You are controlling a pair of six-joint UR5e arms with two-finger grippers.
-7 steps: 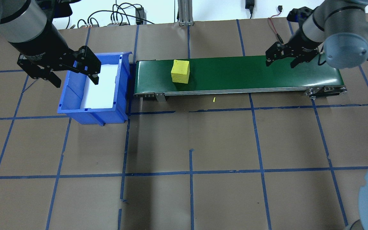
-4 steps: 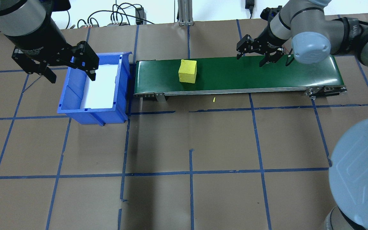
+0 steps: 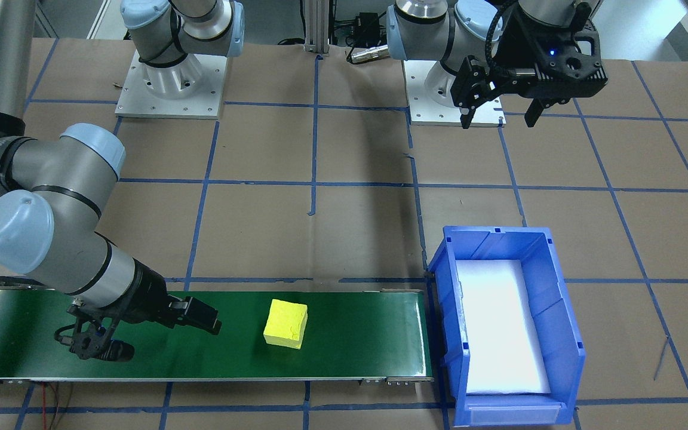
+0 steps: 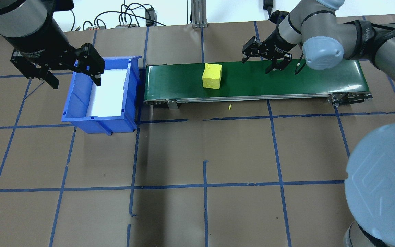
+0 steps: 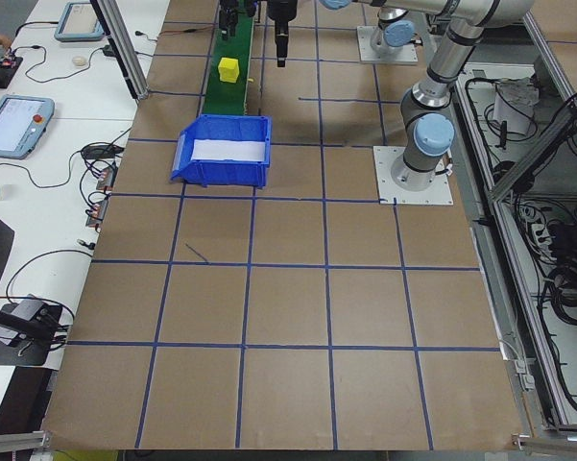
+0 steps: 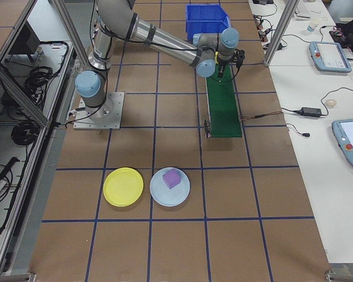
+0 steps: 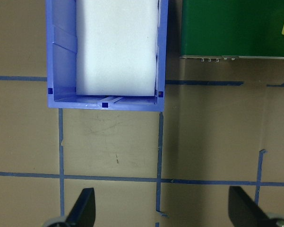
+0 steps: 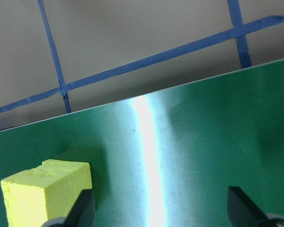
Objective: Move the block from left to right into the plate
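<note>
The yellow block (image 4: 212, 76) (image 3: 285, 323) sits on the green conveyor belt (image 4: 303, 80), left of its middle in the overhead view. My right gripper (image 4: 256, 67) (image 3: 174, 340) hangs open low over the belt, a short way right of the block and apart from it. In the right wrist view the block (image 8: 45, 195) lies just beside one fingertip. My left gripper (image 4: 75, 83) (image 3: 497, 122) is open and empty, raised high above the bare table in front of the blue bin. Two plates show in the exterior right view: a yellow plate (image 6: 123, 187), and a pale blue plate (image 6: 158, 197) bearing a purple block (image 6: 172, 177).
The blue bin (image 4: 98, 124) (image 3: 559, 298) with a white liner stands at the belt's left end in the overhead view. Cables and a metal post line the table's far edge. A small yellow crumb (image 4: 229, 107) lies in front of the belt.
The yellow block has travelled rightward along the belt in the overhead view. My right gripper has swung left toward it, still open. My left gripper has hardly moved.
</note>
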